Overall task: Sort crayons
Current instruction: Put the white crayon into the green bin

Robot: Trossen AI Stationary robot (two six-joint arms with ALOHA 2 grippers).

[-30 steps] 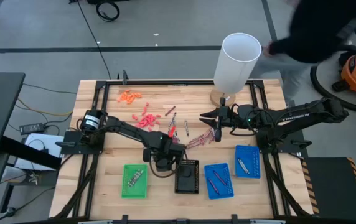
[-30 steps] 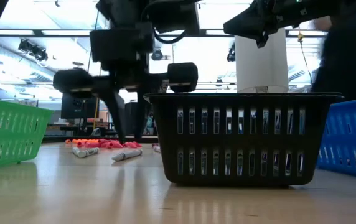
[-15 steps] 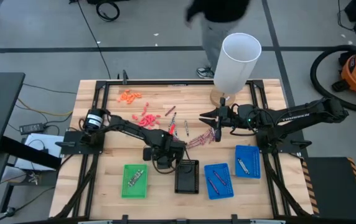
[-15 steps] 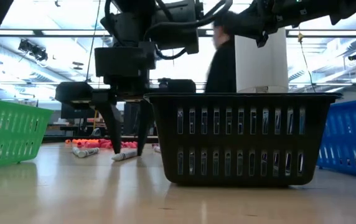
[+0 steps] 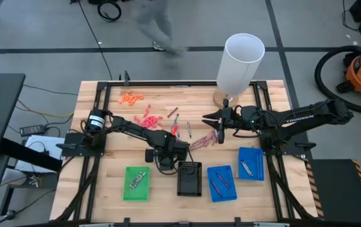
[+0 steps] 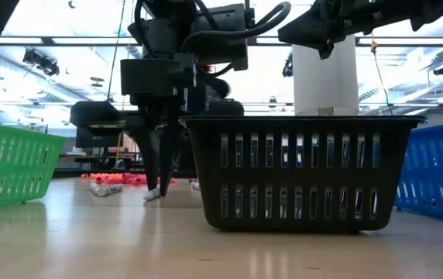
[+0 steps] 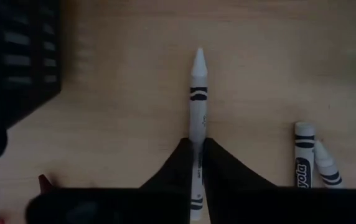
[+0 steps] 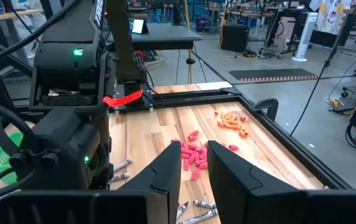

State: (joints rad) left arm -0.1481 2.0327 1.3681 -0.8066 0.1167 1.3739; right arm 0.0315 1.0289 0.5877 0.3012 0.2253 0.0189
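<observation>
while our left gripper pinches a white crayon lying on the table just beside the black tray, our right gripper hangs narrowly parted, empty, above the scattered crayons.

Two dark, near-black jointed arms. Left arm has a round silver-and-black motor housing near its base and black cables looping over the wrist block. Right arm carries white lettering along its forearm and small green indicator lights. Each tool has two tapered matte-black fingers.
</observation>
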